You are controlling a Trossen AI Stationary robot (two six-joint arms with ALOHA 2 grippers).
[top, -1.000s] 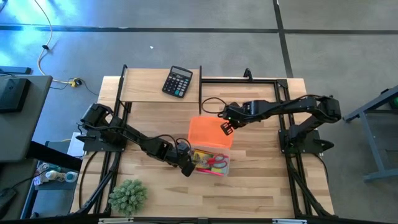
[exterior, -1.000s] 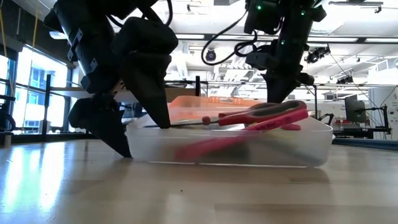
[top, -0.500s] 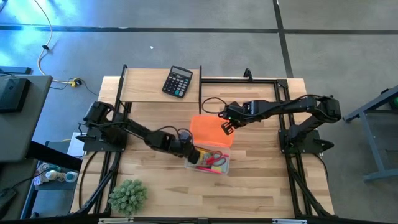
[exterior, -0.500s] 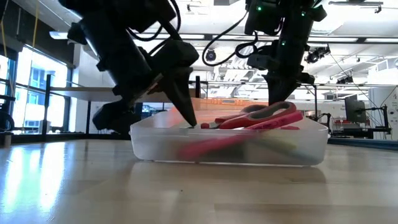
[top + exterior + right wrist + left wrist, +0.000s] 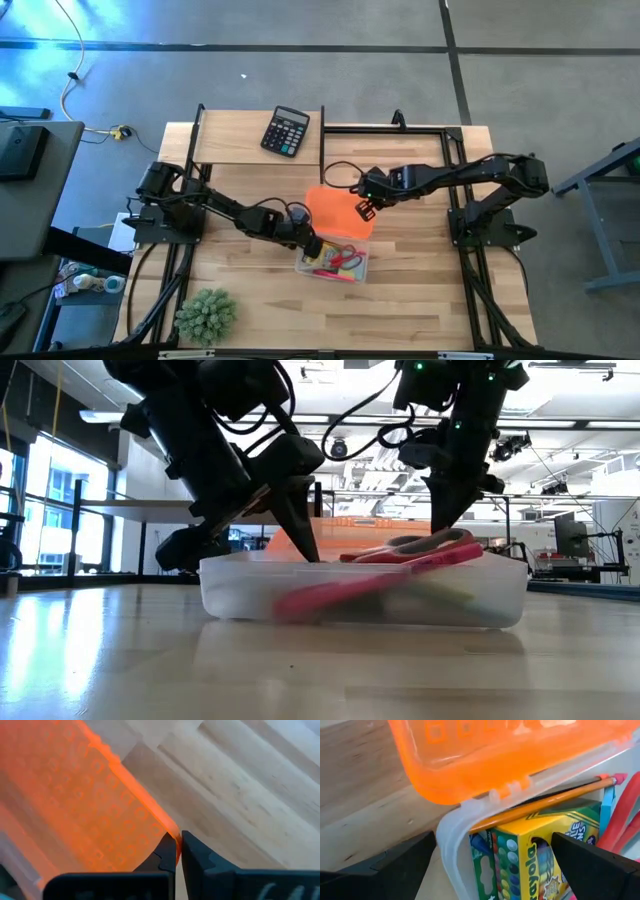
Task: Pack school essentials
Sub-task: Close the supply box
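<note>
A: High view: right gripper (image 5: 364,209) sat at the orange lid (image 5: 338,211); left gripper (image 5: 311,246) at the clear box (image 5: 333,262).

B: Right wrist view added: fingers clamped on the lid's edge.

A: Left wrist view: fingers spread astride the box corner; crayon pack (image 5: 535,862) and pencil (image 5: 545,803) inside.

B: Low view: scissors (image 5: 415,547) on top.

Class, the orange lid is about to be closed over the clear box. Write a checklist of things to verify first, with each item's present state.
1. Right hand grips the orange lid by its edge: ok.
2. Crayon pack inside the clear box: ok.
3. Pencil inside: ok.
4. Scissors below the rim: not ok, handles stick up.
5. Left hand clear of the box: not ok, one finger inside.
6. Eraser packed: cannot tell.
</note>
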